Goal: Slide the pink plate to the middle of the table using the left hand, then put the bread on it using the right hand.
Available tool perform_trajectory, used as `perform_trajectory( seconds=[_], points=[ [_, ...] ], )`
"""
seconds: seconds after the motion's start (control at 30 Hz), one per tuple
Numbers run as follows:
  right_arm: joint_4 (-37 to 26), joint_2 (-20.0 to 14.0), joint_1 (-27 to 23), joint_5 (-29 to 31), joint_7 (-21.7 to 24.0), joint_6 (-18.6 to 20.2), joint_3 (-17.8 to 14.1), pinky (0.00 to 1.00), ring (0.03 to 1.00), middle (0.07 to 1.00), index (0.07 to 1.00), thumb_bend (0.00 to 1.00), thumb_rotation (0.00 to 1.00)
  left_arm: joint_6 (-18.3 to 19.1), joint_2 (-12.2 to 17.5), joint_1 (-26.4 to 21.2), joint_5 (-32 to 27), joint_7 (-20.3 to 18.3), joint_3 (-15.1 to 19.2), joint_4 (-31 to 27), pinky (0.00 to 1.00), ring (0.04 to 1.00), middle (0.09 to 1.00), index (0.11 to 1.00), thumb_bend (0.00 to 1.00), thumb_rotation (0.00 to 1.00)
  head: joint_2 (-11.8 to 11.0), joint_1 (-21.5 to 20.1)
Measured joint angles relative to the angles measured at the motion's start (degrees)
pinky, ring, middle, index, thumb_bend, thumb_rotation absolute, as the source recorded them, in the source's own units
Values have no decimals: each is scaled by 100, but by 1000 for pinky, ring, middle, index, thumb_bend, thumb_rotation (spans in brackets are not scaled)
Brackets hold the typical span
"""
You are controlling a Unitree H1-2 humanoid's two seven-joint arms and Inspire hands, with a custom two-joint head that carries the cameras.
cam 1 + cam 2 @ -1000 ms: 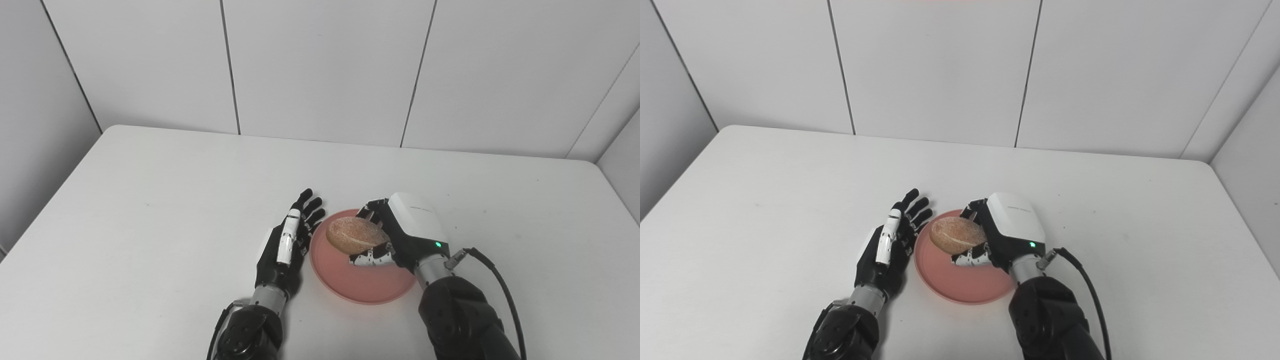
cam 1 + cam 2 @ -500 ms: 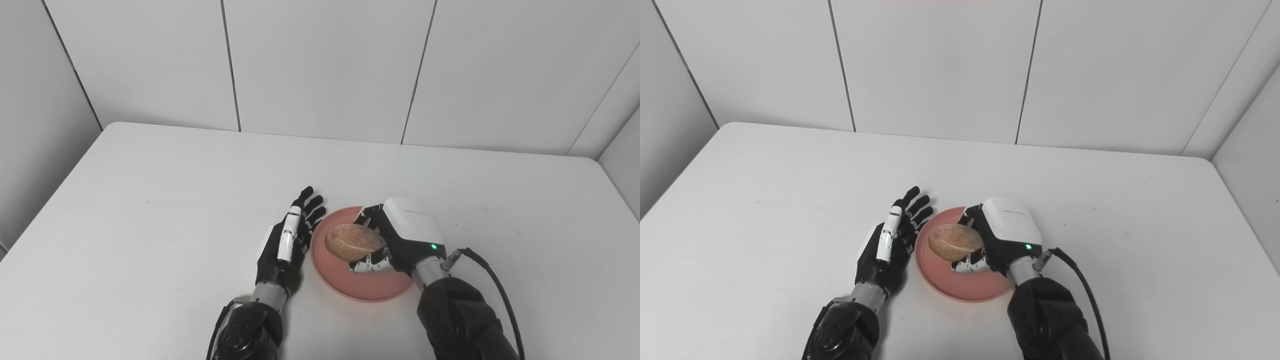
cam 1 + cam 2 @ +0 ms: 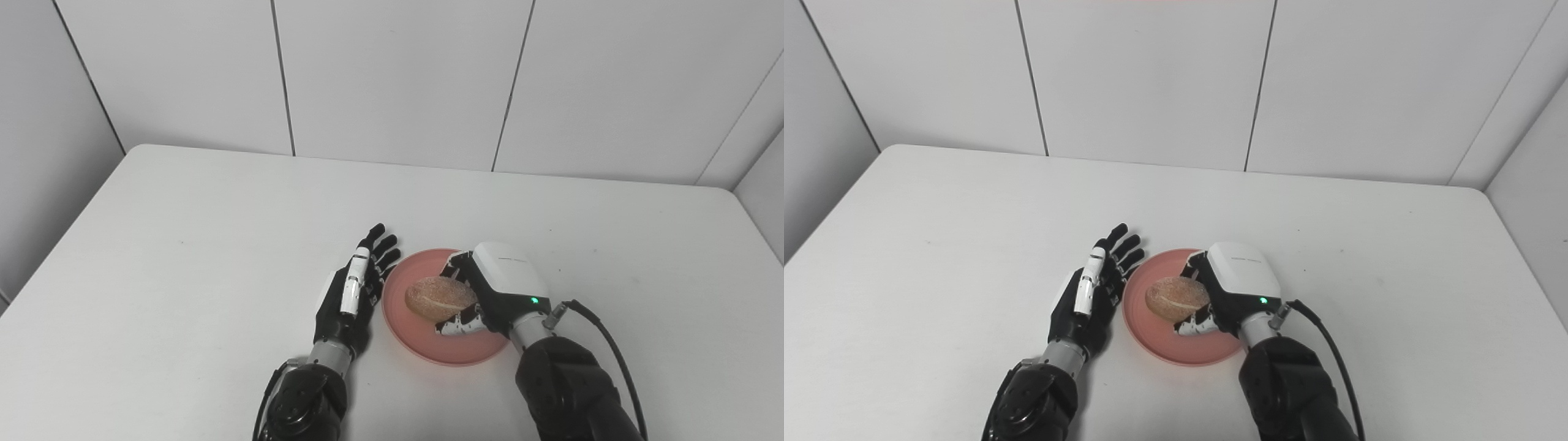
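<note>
Bread [image 3: 440, 298] sits low over the pink plate [image 3: 429, 346], a round seeded bun wrapped by the right hand [image 3: 493, 294], whose fingers curl over its far side while the thumb closes under its near edge. Whether the bun already touches the plate I cannot tell from where I stand. The plate lies on the white table [image 3: 184, 245], near the robot and about midway between the left and right edges. Just left of the plate, the left hand [image 3: 350, 300] rests edge-on with its fingers stretched out and slightly spread, pointing away toward the far wall, holding nothing; its fingertips are close beside the plate's rim. A black cable [image 3: 603, 334] loops off the right wrist.
</note>
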Motion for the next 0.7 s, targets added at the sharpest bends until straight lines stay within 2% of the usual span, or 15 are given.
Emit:
perform_trajectory(
  seconds=[0.07, 0.13, 0.23, 0.27, 0.53, 0.7],
  points=[
    [0, -16, 7, -28, 38, 0, 8, 450, 577, 647, 680, 685, 308, 0, 0, 0, 0, 0, 0, 0, 897, 907, 912, 906, 364, 1000, -9, -9],
    [0, -34, 11, -66, 126, 0, 14, 557, 670, 725, 751, 730, 336, 0, 0, 0, 0, 0, 0, 0, 899, 909, 914, 909, 367, 1000, -9, 0],
    [-2, -45, 13, -71, 224, 0, 13, 609, 713, 767, 784, 753, 352, 2, 0, 0, 0, 0, 0, -1, 900, 910, 915, 910, 367, 1000, 0, 0],
    [-2, -45, 13, -71, 248, 0, 13, 667, 758, 805, 816, 778, 370, 4, 0, 0, 0, 0, 0, -3, 900, 910, 915, 911, 368, 1000, 0, -9],
    [-31, -45, 13, -152, 527, 1, 9, 816, 857, 882, 895, 842, 444, 11, 0, 0, 1, 0, -2, -20, 903, 910, 917, 912, 372, 1000, 0, -9],
    [-41, -40, 13, -249, 722, 1, -10, 827, 867, 891, 907, 871, 434, 11, 0, 0, 2, 1, -2, -20, 901, 909, 916, 910, 372, 1000, 0, -18]
  ],
)
